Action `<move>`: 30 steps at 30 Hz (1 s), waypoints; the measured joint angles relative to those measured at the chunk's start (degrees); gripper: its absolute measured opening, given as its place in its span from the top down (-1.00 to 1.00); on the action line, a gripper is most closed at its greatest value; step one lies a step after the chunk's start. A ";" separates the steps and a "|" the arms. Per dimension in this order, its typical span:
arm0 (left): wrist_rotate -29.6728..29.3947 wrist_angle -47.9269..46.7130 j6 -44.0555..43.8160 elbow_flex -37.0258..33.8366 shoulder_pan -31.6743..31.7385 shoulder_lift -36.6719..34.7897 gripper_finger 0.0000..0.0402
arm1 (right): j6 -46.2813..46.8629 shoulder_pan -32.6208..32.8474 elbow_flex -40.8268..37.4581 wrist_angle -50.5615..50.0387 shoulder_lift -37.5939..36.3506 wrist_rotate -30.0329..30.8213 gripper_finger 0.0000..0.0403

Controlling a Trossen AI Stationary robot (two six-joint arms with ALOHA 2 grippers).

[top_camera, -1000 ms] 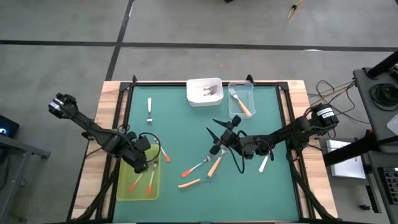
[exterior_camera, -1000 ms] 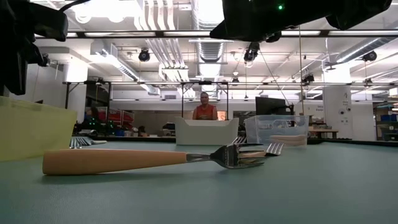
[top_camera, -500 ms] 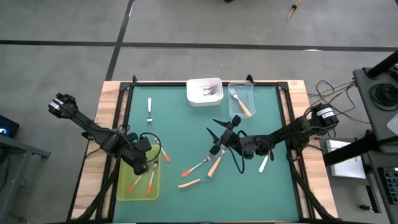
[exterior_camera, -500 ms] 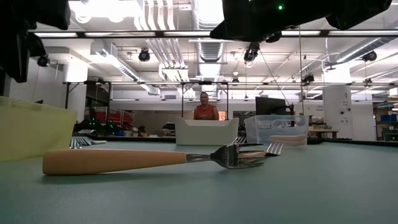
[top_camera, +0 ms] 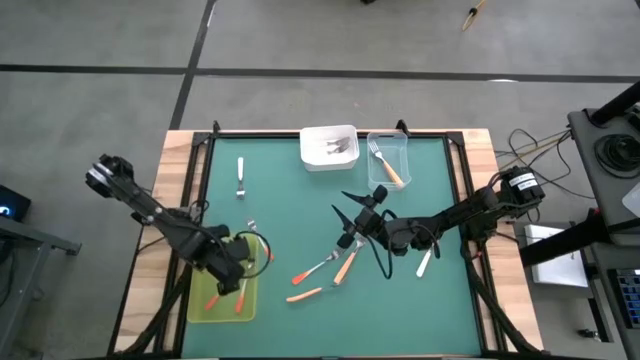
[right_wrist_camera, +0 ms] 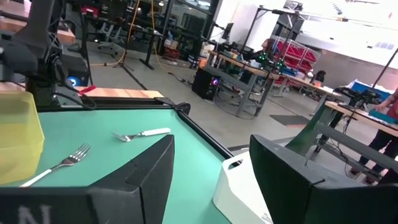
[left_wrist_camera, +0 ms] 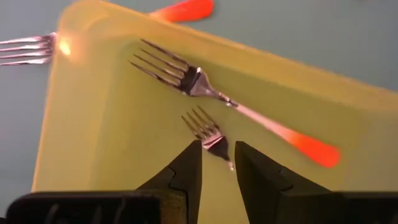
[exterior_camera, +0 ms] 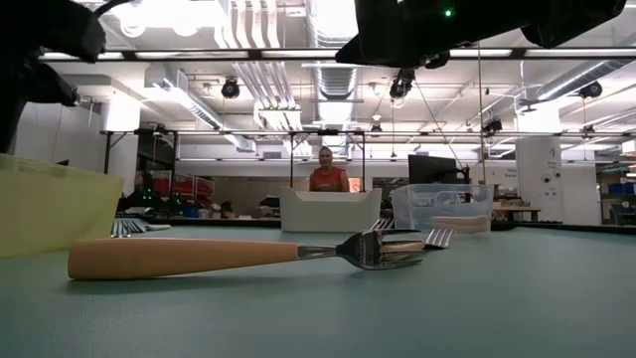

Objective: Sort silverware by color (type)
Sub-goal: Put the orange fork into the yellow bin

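Counter [top_camera: 440, 300]: green mat.
Left tool [left_wrist_camera: 216, 163]: over yellow-green tray [top_camera: 203, 308], fingers narrowly apart astride a red-orange fork [left_wrist_camera: 207, 132].
Right tool [top_camera: 352, 212]: mid-counter, spread, empty.

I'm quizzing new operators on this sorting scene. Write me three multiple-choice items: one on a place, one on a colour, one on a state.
1. What is the left pincer above?
A. the white tray
B. the yellow-green tray
C. the clear tray

2. What colour is the handle of the fork in the clear tray?
A. blue
B. black
C. light orange

3. How is the right pincer?
A. open and empty
B. shut on a fork
C. shut on a tray

Key: 1 B, its wrist view looks down into the yellow-green tray. 2 C, the high view shows a light orange handle. 3 A, its fingers stand wide apart with nothing between them.
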 joint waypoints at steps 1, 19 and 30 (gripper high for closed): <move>0.10 0.01 0.73 -0.01 -0.18 0.94 0.61 | 0.02 0.00 0.00 0.00 0.00 0.00 0.00; -0.58 0.99 3.76 -1.27 -0.44 8.77 0.61 | 0.42 0.00 0.00 -0.26 0.00 0.00 0.00; -0.88 1.01 5.94 -1.55 -0.44 11.12 0.64 | 0.39 0.00 0.00 -0.28 0.00 0.00 0.00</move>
